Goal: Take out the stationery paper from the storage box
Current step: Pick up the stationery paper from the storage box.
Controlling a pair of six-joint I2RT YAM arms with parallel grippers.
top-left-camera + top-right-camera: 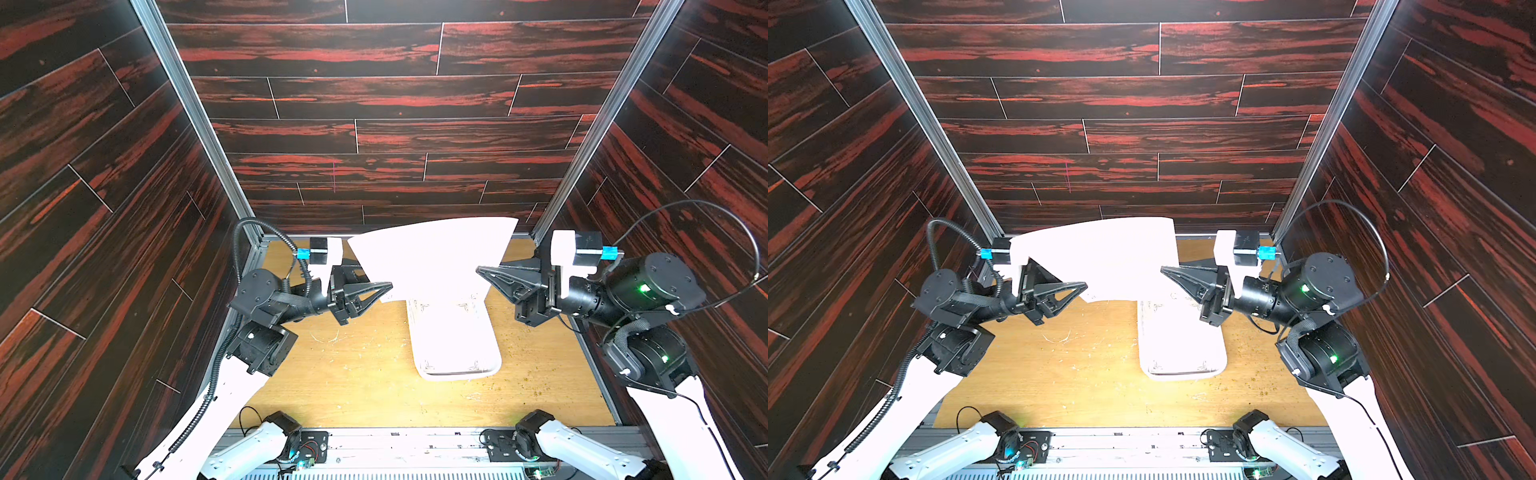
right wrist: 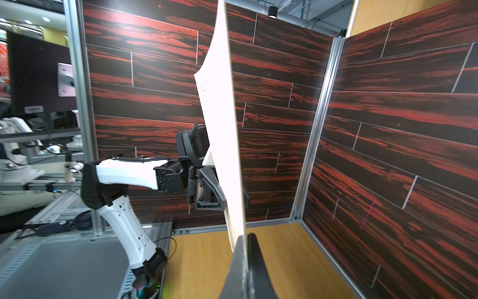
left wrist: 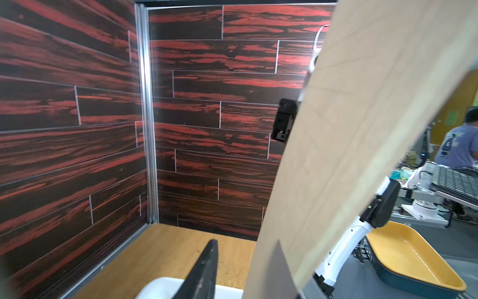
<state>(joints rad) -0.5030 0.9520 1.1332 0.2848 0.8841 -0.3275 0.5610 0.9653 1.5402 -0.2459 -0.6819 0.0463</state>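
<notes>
A sheet of stationery paper (image 1: 432,257) (image 1: 1100,257) hangs in the air over the far end of the table, stretched between both grippers. My right gripper (image 1: 478,269) (image 2: 247,236) is shut on its right edge. My left gripper (image 1: 388,286) (image 3: 245,242) is at the sheet's left lower corner, jaws still apart: the paper (image 3: 349,129) lies against one finger and a gap shows to the other finger (image 3: 207,261). The white storage box (image 1: 457,376) (image 1: 1183,375) lies below on the table, with more paper (image 1: 453,332) in it. Its far end is hidden by the raised sheet.
The wooden table (image 1: 353,374) is walled on three sides by dark red wood-pattern panels with aluminium posts (image 1: 199,124). Both arm bases stand at the near edge. Outside the enclosure, the left wrist view shows a yellow tray (image 3: 413,259).
</notes>
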